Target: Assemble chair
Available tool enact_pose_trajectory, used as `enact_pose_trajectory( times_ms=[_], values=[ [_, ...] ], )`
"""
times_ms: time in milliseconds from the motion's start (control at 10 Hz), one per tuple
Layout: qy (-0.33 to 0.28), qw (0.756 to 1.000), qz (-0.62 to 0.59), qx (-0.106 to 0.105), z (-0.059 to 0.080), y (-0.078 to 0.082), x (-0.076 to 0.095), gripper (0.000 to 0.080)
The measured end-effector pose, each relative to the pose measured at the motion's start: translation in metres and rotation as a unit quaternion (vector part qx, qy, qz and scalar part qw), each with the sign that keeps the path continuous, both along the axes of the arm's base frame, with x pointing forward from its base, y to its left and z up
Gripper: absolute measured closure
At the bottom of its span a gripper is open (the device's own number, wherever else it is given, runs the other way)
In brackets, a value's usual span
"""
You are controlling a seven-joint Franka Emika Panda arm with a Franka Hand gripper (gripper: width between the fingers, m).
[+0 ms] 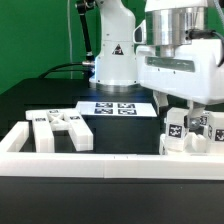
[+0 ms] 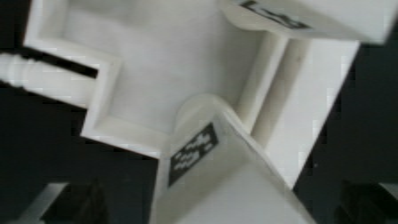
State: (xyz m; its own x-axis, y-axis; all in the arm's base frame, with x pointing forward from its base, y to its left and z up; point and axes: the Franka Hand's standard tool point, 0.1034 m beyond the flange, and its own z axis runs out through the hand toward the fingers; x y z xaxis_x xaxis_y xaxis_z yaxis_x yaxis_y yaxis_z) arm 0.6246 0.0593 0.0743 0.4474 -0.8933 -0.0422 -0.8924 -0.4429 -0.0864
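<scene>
The end effector (image 1: 188, 108) of the glossy white robot arm (image 1: 115, 50) hangs over the black tabletop (image 1: 45, 98) at the exterior view's right, near side, with its fingers spread wide and gripping nothing. Just beneath it stand matte white, tagged upright chair parts (image 1: 190, 130). The wrist view shows one tagged piece (image 2: 222, 165) between the fingers. More matte white chair bars (image 1: 60, 130) lie near, at the exterior view's left.

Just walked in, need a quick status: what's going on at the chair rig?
The arm hangs low over a cluster of tagged white chair parts at the exterior view's right. Its jaws look spread wide either side of one tagged piece, with gaps, so nothing seems gripped. More loose parts lie at the exterior view's left, inside the white rail. The marker board sits mid-table. No finished chair yet.
</scene>
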Motion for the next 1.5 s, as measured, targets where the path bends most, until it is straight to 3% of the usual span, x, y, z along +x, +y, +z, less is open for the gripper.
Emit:
enact_pose_trajectory(
  times_ms=[400,700,900,1000,1100,1200,1300,1500],
  values=[
    [-0.011,0.985,0.174,-0.019,0.0001,-0.0018,0.0004,0.0151],
    [-0.014,0.954,0.298,-0.036,0.0001,-0.0034,0.0003,0.0151],
    [-0.014,0.948,0.316,-0.040,0.0001,-0.0035,0.0002,0.0151],
    [-0.014,0.948,0.316,-0.040,-0.0001,-0.0040,0.0000,0.0264],
    [-0.014,0.948,0.316,-0.040,-0.0002,-0.0041,-0.0001,0.0264],
    [-0.014,0.948,0.316,-0.040,-0.0002,-0.0042,-0.0001,0.0432],
    [-0.014,0.948,0.316,-0.040,-0.0003,-0.0042,-0.0002,0.0511],
    [-0.013,0.951,0.307,-0.039,-0.0004,-0.0042,-0.0002,0.0511]
  ],
)
